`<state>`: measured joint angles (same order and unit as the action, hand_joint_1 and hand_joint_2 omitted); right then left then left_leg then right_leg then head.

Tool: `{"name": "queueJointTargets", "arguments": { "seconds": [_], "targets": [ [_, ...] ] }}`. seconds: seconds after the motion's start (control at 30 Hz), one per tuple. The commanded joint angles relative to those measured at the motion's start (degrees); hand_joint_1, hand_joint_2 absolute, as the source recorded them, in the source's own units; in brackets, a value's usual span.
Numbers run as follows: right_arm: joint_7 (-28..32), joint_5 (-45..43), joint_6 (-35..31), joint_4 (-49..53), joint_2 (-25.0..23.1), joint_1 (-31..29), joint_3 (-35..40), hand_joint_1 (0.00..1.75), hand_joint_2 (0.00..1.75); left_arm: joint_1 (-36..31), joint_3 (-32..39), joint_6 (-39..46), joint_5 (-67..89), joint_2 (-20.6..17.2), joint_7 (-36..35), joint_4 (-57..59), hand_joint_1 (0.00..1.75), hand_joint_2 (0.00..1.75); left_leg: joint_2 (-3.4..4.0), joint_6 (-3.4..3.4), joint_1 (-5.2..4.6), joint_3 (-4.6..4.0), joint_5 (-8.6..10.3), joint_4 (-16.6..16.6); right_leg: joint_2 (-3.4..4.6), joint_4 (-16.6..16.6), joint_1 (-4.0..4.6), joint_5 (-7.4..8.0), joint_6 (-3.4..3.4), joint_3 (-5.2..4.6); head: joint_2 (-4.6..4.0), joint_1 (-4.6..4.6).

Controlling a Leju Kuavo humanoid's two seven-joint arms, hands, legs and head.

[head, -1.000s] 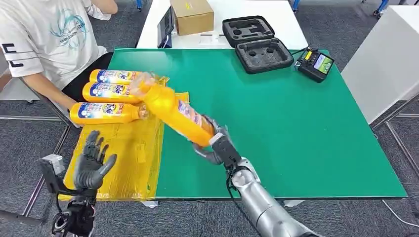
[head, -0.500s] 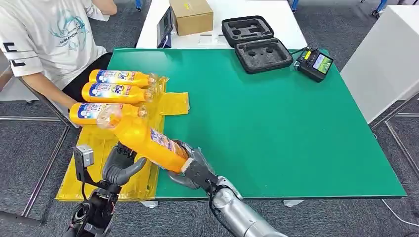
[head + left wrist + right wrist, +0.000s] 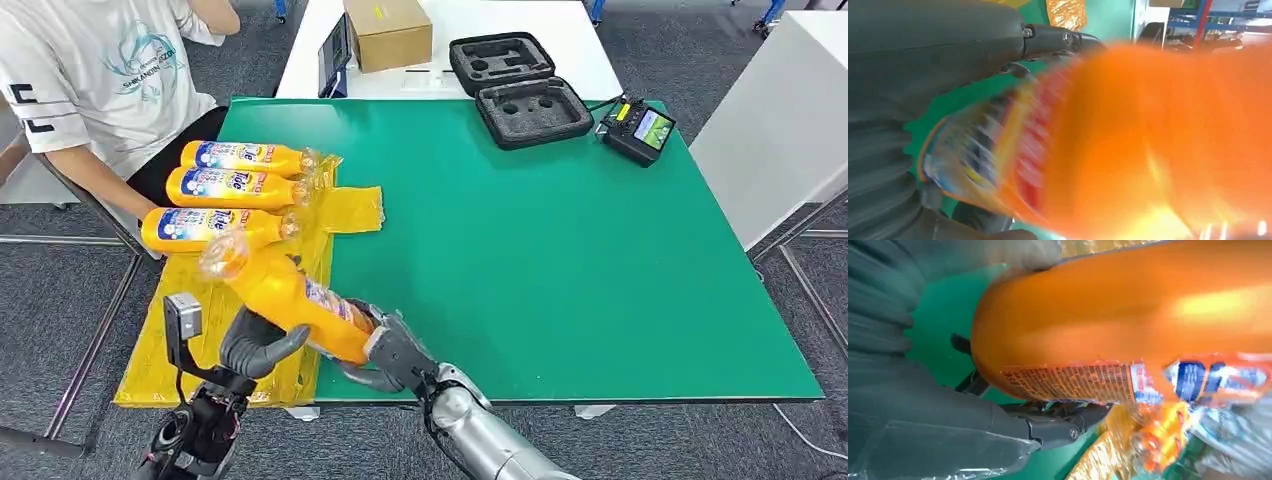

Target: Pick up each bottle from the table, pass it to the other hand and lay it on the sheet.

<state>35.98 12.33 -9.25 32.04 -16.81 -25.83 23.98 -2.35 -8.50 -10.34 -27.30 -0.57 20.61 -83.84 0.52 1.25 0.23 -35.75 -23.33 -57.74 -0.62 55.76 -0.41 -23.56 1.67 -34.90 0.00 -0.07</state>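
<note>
Right hand grasps bottle at its base, long axis slanting up toward the sheet. Left hand lies against the bottle's mid-body, fingers curling round it; a firm hold cannot be told.

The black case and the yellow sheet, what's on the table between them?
Nothing: in the head view just bare green table lies between the black case and the yellow sheet.

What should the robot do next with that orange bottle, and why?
Probably close the left robot hand firmly around the orange bottle, then let the right robot hand release. The right one grips the bottle's base, the left already touches its middle, above the yellow sheet.
</note>
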Motion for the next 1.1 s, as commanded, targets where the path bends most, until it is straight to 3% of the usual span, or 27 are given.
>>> {"name": "queueJointTargets", "arguments": {
  "seconds": [0.03,0.63,0.67,0.7,0.73,1.1],
  "targets": [
    [-1.7,-0.3,-1.2,-3.4,0.7,-2.2,1.1,1.75,1.75,-1.8,-2.2,2.4,2.2,-1.1,0.3,0.3,0.00,1.75,-0.13,-0.06,0.02,0.27,-0.11,0.0,-0.04,0.0,0.01,-0.14,-0.05,0.29,0.00,-0.02],
    [-2.2,-0.4,-1.1,-2.5,0.2,-1.7,1.7,1.75,1.75,-1.9,-3.4,5.4,5.4,-0.8,1.1,0.3,0.00,1.75,-0.08,-0.04,0.01,0.12,-0.04,0.0,-0.04,0.0,0.00,-0.06,-0.03,0.14,0.00,-0.02],
    [-2.1,-0.2,-1.0,-2.4,0.2,-1.6,2.0,1.75,1.75,-1.9,-3.5,5.4,5.4,-0.7,1.1,0.3,0.26,1.75,-0.10,-0.06,0.02,0.20,-0.08,0.0,-0.03,0.0,0.01,-0.11,-0.04,0.22,0.00,-0.02],
    [-2.0,-0.2,-1.2,-2.3,0.2,-1.3,2.2,1.75,1.75,-2.1,-3.6,5.4,5.6,-0.6,1.3,0.4,1.68,1.75,-0.08,-0.04,0.02,0.15,-0.05,0.0,-0.03,0.0,0.02,-0.07,-0.03,0.16,0.00,-0.02],
    [-1.8,0.0,-1.1,-2.2,0.2,-1.3,2.4,1.75,1.75,-2.2,-3.7,5.6,5.9,-0.6,1.5,0.6,1.75,1.75,-0.09,-0.04,0.02,0.14,-0.05,0.0,-0.04,0.0,0.01,-0.07,-0.03,0.16,0.00,-0.02],
    [-1.6,0.7,-1.9,-2.4,0.1,-1.7,3.2,1.75,1.75,-2.7,-3.0,6.9,5.6,-0.5,1.2,1.8,1.75,1.75,-0.06,-0.04,0.00,0.14,-0.04,0.0,-0.01,0.0,0.00,-0.05,-0.03,0.14,0.00,-0.04]
  ]
}}
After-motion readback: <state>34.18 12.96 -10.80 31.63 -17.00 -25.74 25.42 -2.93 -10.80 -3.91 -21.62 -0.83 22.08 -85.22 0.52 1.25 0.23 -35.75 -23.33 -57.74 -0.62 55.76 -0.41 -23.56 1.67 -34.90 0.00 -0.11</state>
